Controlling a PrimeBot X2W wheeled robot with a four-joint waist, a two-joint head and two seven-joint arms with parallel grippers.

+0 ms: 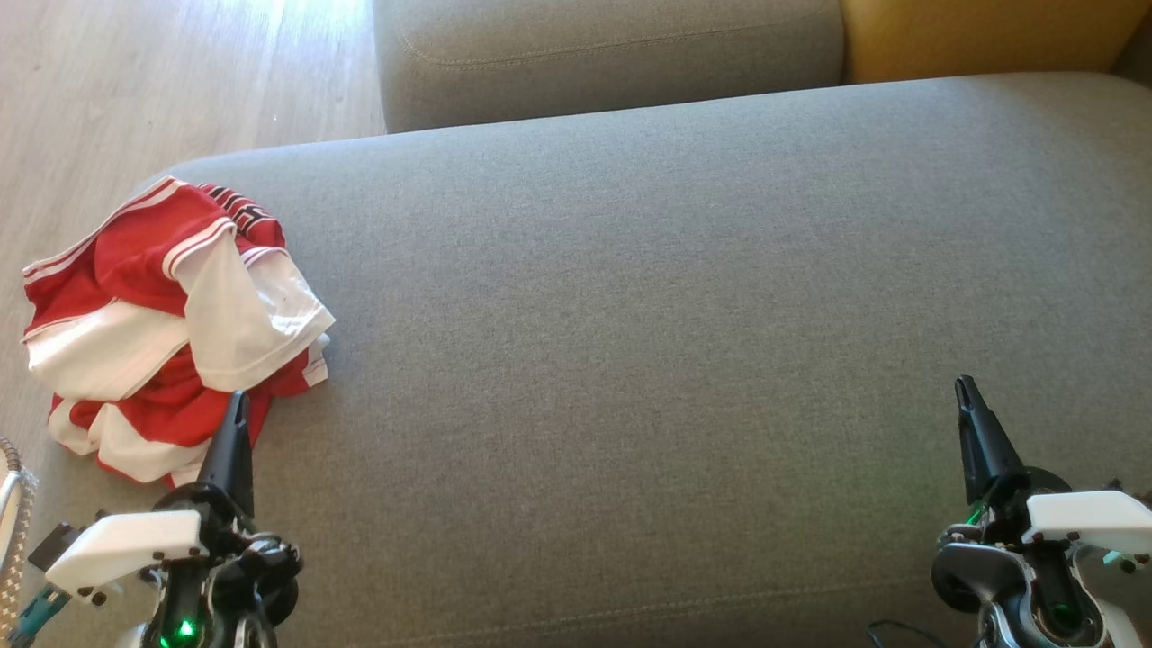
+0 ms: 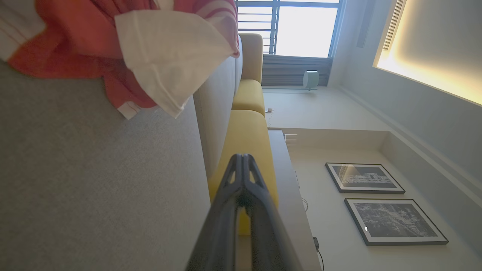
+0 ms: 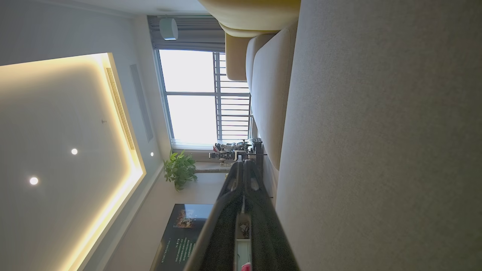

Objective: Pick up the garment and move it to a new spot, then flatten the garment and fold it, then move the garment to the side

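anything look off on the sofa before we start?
Only the red-and-white garment: crumpled in a heap at the left end of the grey sofa cushion, its left side seemingly spilling over the edge. The left tool and right tool are shut, holding nothing.

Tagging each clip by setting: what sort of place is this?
Probably a home living room: a grey sofa, framed pictures hung up, and a potted plant by a window.

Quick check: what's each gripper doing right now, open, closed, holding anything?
Left gripper: closed, empty; garment not gripped.
Right gripper: closed, empty.
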